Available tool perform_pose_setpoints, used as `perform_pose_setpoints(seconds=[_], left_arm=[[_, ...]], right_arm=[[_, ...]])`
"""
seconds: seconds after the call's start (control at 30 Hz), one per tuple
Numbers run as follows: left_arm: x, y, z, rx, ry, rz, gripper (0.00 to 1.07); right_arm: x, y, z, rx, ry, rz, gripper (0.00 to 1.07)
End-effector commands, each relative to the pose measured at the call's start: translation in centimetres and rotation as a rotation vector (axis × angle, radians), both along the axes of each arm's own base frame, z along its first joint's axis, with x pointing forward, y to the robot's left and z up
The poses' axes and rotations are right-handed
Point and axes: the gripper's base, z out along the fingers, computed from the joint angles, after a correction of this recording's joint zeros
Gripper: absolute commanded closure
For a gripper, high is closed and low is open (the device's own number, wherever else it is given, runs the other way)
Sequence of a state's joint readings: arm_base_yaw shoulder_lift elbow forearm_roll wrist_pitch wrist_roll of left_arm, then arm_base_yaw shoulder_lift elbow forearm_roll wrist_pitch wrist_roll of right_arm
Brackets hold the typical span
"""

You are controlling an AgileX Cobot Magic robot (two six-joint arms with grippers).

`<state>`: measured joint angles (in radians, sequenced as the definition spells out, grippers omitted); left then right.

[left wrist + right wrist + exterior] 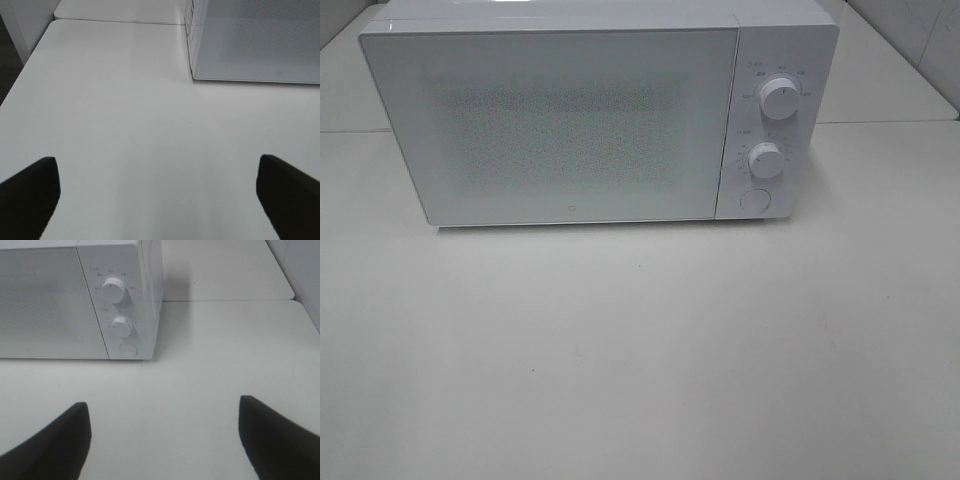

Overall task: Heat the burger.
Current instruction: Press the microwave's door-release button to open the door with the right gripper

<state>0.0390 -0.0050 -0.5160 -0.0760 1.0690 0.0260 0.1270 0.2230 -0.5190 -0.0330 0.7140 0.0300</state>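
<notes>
The microwave (600, 115), door (555, 125) shut as far as the glare shows, blocks the back; bare table (640, 350) spreads wide before it.

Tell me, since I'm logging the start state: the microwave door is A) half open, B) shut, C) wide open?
B: the microwave door lies flush beside the knob panel, with no gap showing.

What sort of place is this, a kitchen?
Probably a mock kitchen set up as a test bench: a white microwave, door shut, stands on a plain white table, with a tiled wall behind.
</notes>
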Motion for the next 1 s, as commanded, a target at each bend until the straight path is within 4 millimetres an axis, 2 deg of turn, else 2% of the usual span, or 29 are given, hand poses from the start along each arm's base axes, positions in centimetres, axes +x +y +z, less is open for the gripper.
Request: perform_pose_setpoints(seconds=[0.03,0.2,0.43,0.5,0.6,0.7,0.77,1.0], left_arm=[[-0.2,0.0,0.0,0.001,-0.012,0.008,0.07],[-0.2,0.0,0.0,0.001,-0.012,0.008,0.07],[-0.2,0.0,0.0,0.001,-0.012,0.008,0.07],[-0.2,0.0,0.0,0.001,-0.012,0.008,0.07],[-0.2,0.0,0.0,0.001,-0.012,0.008,0.07],[-0.2,0.0,0.0,0.001,-0.012,0.008,0.07],[-0.2,0.0,0.0,0.001,-0.012,0.008,0.07],[-0.2,0.0,0.0,0.001,-0.012,0.008,0.07]], right_arm=[[1.1,0.1,0.2,0.004,-0.044,-0.010,0.33],[3.5,0.4,-0.9,0.006,-0.068,-0.003,0.33],[5.9,0.8,-1.8,0.015,-0.087,0.001,0.33],[7.6,1.0,-2.6,0.040,-0.107,-0.002,0.33],[8.0,1.1,-2.8,0.054,-0.110,-0.005,0.33],[9.2,1.3,-3.4,0.077,-0.123,-0.009,0.33],[10.7,1.5,-4.2,0.079,-0.131,-0.004,0.33],[12.9,1.8,-5.4,0.079,-0.111,0.000,0.33]])
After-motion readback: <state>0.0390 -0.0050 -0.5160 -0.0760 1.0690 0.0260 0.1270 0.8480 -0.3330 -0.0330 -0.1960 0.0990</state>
